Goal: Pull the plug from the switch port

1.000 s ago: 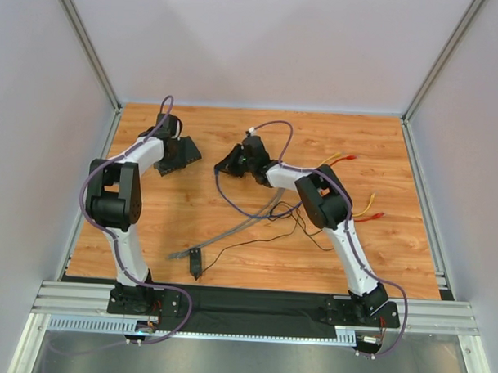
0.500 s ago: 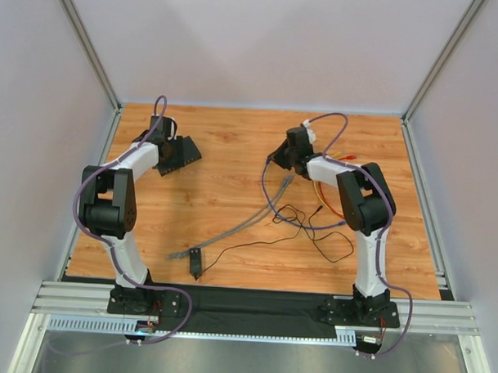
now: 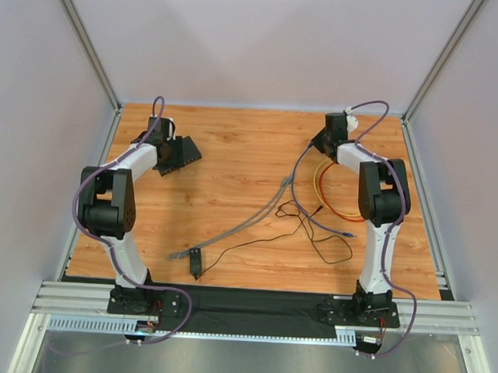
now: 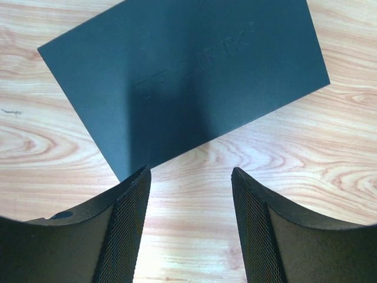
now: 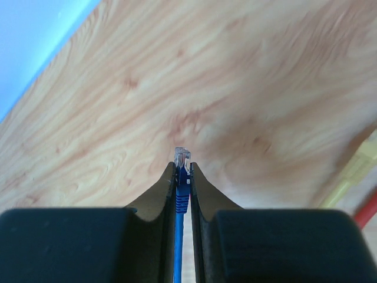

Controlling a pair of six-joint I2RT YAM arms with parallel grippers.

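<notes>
The flat black rectangular switch lay far left on the wooden table, its top edge cut off and its ports out of sight, long axis slanting up to the right. My left gripper hung open just short of it. My right gripper, well apart, pinched the clear-tipped blue plug.

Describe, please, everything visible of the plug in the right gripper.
The plug has a clear plastic tip on a blue boot and cable. It sits clamped between the jaws of the right gripper, tip poking just past them, in no port. It is over the far right of the table, apart from the switch.
</notes>
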